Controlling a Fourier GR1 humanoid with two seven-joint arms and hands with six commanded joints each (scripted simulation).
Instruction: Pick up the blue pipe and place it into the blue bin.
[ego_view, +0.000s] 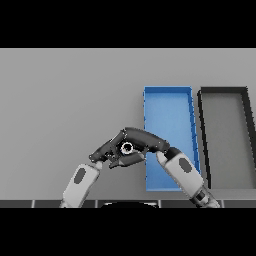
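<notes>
A small pipe (127, 148) shows as a pale ring-shaped open end, just left of the blue bin (170, 110); its colour is hard to tell. My right hand (145, 140) reaches in from the lower right across the bin's left wall, with its fingers curled over the pipe. From the lower left, my left hand (106, 151) meets the pipe's left side with its fingers held fairly straight. Both hands hide most of the pipe. The blue bin is a long open tray with nothing inside.
A black bin (225, 130) of the same long shape stands right beside the blue one, on its right. My right forearm (182, 172) lies over the blue bin's near end. Grey table stretches to the left and far side.
</notes>
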